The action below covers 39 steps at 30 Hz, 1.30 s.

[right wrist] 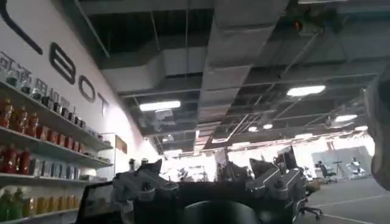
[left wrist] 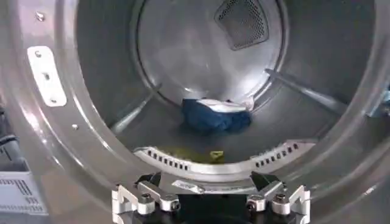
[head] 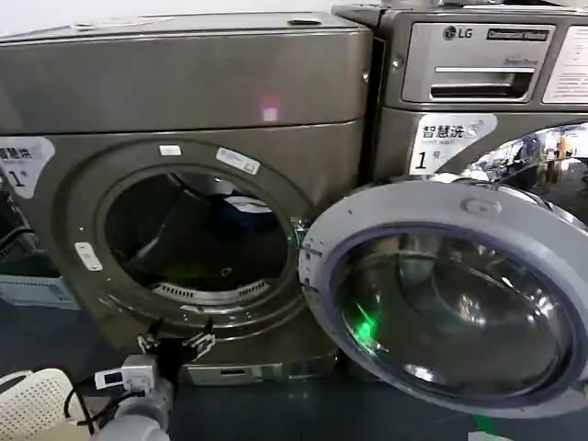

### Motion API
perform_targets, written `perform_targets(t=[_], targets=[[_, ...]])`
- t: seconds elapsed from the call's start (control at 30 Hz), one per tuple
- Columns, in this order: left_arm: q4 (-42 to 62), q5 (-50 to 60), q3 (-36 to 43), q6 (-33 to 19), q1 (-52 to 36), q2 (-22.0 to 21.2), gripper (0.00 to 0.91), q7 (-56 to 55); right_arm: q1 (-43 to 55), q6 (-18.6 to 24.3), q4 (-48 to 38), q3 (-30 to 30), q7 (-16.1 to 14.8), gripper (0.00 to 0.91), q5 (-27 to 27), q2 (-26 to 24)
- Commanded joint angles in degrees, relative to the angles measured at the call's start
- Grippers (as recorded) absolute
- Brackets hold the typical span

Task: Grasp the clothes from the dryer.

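Note:
The bronze-grey dryer (head: 184, 83) stands on the left with its round door (head: 450, 294) swung open to the right. Deep in the drum lies a dark navy piece of the clothes (left wrist: 210, 119) with a white piece (left wrist: 228, 105) on top of it. A small yellow-green piece (left wrist: 216, 155) rests just behind the front lip. My left gripper (head: 176, 342) (left wrist: 210, 204) hangs open and empty just outside the porthole's lower rim, facing into the drum. My right gripper (right wrist: 207, 182) is open, empty, and pointing up at the ceiling.
An LG machine with a silver control panel (head: 478, 60) stands to the right, behind the open door. A white perforated basket (head: 32, 404) sits on the floor at the lower left. The drum (left wrist: 183, 55) has raised ribs and a mesh vent (left wrist: 241, 21) on its back wall.

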Motion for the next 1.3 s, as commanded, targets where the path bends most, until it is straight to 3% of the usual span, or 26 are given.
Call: perform_targets(t=[0.03,1.3], targets=[[0.2,0.0,-0.1,2.8,0.0,-0.1,0.907,0.0,0.0,0.0,0.0,0.0,0.0,0.907,0.0,0.0],[0.4,0.2,-0.7,2.8,0.3,-0.1,0.907,0.1,0.2,0.0,0.3,-0.2,-0.1,0.907,-0.1,0.7]])
